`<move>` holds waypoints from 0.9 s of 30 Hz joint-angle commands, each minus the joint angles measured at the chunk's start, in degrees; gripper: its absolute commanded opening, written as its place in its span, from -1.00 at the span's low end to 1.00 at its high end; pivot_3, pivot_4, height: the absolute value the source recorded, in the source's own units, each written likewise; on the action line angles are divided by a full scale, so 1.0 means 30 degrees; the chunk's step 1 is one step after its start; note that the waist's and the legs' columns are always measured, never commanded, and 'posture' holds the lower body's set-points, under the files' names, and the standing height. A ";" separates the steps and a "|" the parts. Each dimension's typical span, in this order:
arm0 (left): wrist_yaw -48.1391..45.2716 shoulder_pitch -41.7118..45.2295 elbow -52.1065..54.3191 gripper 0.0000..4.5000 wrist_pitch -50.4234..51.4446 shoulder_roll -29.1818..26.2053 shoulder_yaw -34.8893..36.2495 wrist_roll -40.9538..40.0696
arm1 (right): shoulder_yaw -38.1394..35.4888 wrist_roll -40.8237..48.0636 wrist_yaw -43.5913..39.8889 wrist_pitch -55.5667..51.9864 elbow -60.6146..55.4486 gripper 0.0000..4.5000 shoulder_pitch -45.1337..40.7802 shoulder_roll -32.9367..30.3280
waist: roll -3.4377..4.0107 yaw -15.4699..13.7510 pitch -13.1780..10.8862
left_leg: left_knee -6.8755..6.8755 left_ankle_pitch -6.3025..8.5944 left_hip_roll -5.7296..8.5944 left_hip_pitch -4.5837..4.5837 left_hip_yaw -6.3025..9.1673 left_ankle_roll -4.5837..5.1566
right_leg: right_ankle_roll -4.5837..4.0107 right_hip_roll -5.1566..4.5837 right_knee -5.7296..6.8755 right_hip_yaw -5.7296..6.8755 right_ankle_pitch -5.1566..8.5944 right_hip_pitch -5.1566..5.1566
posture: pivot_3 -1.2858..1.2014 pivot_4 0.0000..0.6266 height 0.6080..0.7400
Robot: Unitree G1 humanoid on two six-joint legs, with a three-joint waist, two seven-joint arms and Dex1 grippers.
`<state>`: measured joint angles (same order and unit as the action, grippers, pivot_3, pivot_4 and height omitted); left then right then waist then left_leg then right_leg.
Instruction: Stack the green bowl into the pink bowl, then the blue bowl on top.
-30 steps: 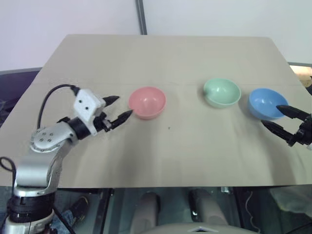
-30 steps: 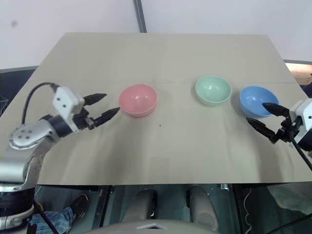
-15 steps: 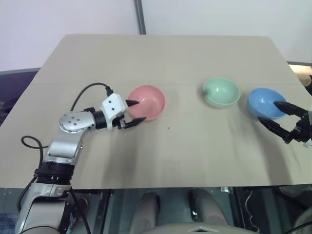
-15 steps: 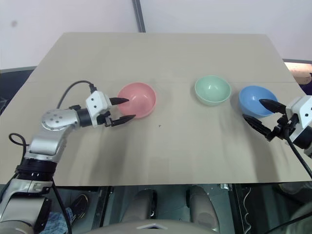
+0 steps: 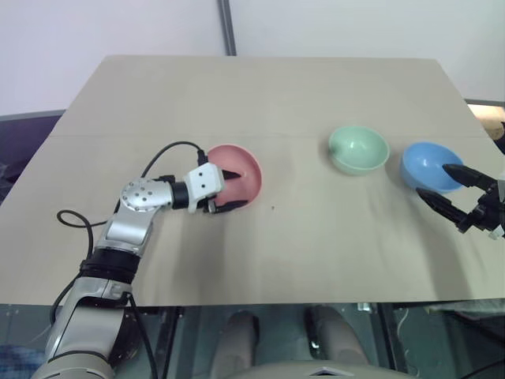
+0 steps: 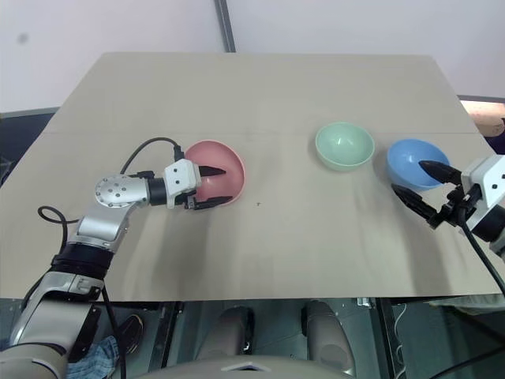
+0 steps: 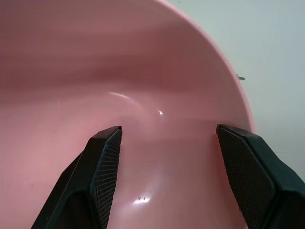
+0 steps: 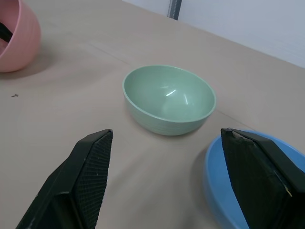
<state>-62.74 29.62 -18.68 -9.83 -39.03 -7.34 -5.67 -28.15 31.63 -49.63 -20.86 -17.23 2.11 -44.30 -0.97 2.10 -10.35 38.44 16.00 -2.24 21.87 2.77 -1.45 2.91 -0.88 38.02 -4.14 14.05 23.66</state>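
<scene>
So the big change over the last second is the left claw [image 5: 233, 190]: it was hanging off to the side of the pink bowl [image 5: 246, 175] and has now swung in over the near rim, one finger poking down inside the bowl and the other also inside it near the rim. The jaws are spread apart and aren't pinching anything yet, though the bowl looks nudged and tipped a little toward the arm compared with before. Looks like the robot is lining up a rim grab on the pink one, maybe to hold it steady as the base of the stack, but that's a guess. The right claw [image 6: 426, 193] has basically not budged; it hovers wide open and empty just at the near edge of the blue bowl [image 6: 412, 159]. The green bowl [image 6: 344, 145] sits untouched between pink and blue, closer to blue, upright on the bench. Nothing is stacked so far, so the task is barely started, and green has to go in first, which neither claw is on right now.
</scene>
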 commanded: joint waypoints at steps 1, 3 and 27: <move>-0.0348 0.0358 0.0849 0.50 -0.0113 -0.0035 0.0160 -0.0287 | -0.0313 0.0189 0.0114 0.0353 -0.0527 0.76 0.0022 0.0045 | 0.0000 -0.0009 0.0000 | 0.0000 0.0000 0.0000 0.0000 0.0000 0.0000 | 0.0000 0.0000 0.0000 0.0000 0.0000 0.0000 | 0.03 -0.52 1.00; -0.0515 0.0238 0.1479 0.50 0.0165 -0.0084 0.0243 -0.0521 | -0.0260 0.0165 0.0101 0.0405 -0.0430 0.76 -0.0041 0.0056 | 0.0000 -0.0010 0.0000 | 0.0002 0.0000 0.0000 -0.0001 0.0000 0.0000 | 0.0000 0.0000 0.0002 0.0000 0.0000 -0.0001 | 0.03 -0.52 1.00; -0.0620 0.0265 0.2096 0.50 0.0918 -0.0408 0.0798 -0.1005 | 0.0322 -0.0027 -0.0157 0.1271 0.0391 0.76 -0.0407 -0.0027 | 0.0000 -0.0005 0.0000 | 0.0003 0.0000 0.0000 -0.0002 0.0003 0.0001 | 0.0000 0.0000 0.0007 0.0002 0.0000 -0.0001 | 0.03 -0.52 1.00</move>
<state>-64.52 30.53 -13.06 -5.90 -39.49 -5.90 -8.54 -25.70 31.45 -49.89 -18.42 -15.28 1.33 -43.99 -0.97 2.08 -10.35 38.45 16.00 -2.23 21.86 2.78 -1.44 2.91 -0.88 38.05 -4.13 14.05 23.65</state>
